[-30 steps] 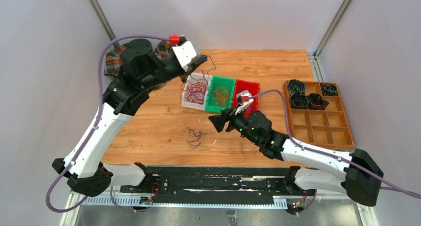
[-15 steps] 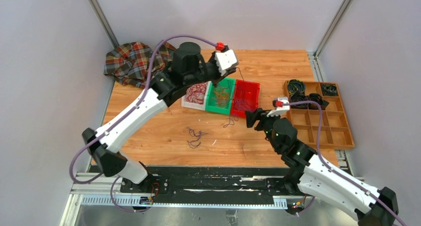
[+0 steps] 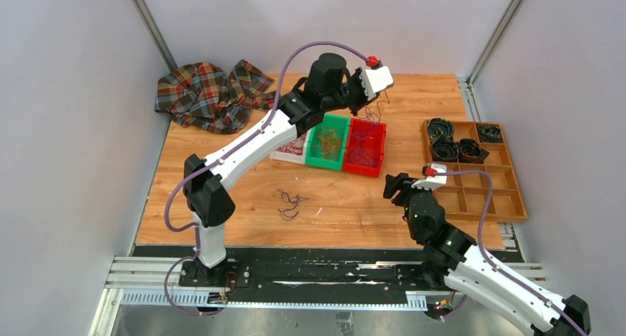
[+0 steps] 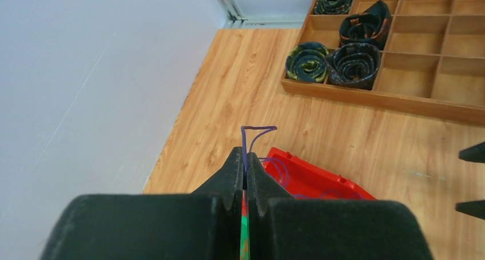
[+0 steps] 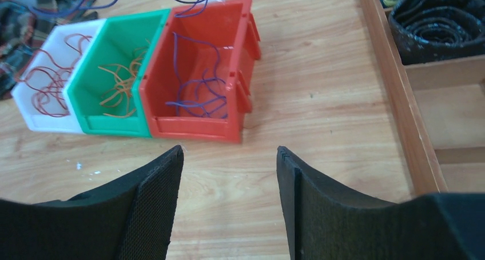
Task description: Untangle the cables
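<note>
Pale walls close in a wooden counter (image 3: 413, 203) with three small bins in a row near its far middle. The white bin (image 5: 48, 123) holds red cables (image 5: 48, 86), the green bin (image 5: 114, 126) holds orange cables (image 5: 117, 86), and the red bin (image 5: 194, 128) holds purple cables (image 5: 200, 94). Each colour has its own bin, so the sorting looks well along.

The left arm reaches across the counter. The left fingers (image 4: 235, 163) are pressed together, pinching a thin purple strand (image 4: 254, 128) that loops up past their tips. They hang above the red bin, most likely so the strand can be let go among its own colour.

The right fingers (image 5: 154, 197) are spread wide and hold nothing. They sit low near the front right of the counter and face the bins, clear of the left arm's path.

A small dark tangle (image 3: 289, 203) lies loose on the bare wood in front of the bins, well apart from both arms. It appears to be what is left to separate.

A compartment tray (image 3: 517, 196) with dark rolled strips (image 3: 450, 148) stands at the right edge, near the right arm. A plaid cloth (image 3: 207, 92) is heaped in the far left corner. Neither blocks the bins. The main risk is that a strand this light could cling to the finger pads or drape over the bin's rim.
</note>
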`<state>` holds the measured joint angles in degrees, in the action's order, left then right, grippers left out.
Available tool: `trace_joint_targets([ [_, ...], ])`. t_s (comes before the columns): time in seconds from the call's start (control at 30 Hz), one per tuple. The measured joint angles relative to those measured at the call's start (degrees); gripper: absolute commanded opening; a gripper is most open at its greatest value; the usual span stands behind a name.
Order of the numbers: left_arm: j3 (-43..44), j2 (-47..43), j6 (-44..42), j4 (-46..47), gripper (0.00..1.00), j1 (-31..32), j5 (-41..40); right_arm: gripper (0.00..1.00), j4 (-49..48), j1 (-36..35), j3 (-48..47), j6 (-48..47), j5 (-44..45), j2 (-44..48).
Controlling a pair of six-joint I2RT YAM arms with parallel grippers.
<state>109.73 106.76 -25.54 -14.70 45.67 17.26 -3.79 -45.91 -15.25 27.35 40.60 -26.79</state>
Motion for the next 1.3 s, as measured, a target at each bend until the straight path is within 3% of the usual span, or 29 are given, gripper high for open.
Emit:
trace_joint_targets([
  [0.5,-1.6,10.0,-5.9,3.0,0.01,0.3,-3.9,0.59,-0.7,0.0,2.4,1.4,2.5,0.9],
  [0.83,1.4,18.2,1.1,2.9,0.0,0.4,-6.2,0.59,-1.0,0.0,2.5,1.3,3.0,-2.5],
  [1.3,-7.9,18.3,3.3,5.4,0.01,1.3,-15.4,0.59,-0.3,2.7,-0.2,-0.3,2.6,0.3],
])
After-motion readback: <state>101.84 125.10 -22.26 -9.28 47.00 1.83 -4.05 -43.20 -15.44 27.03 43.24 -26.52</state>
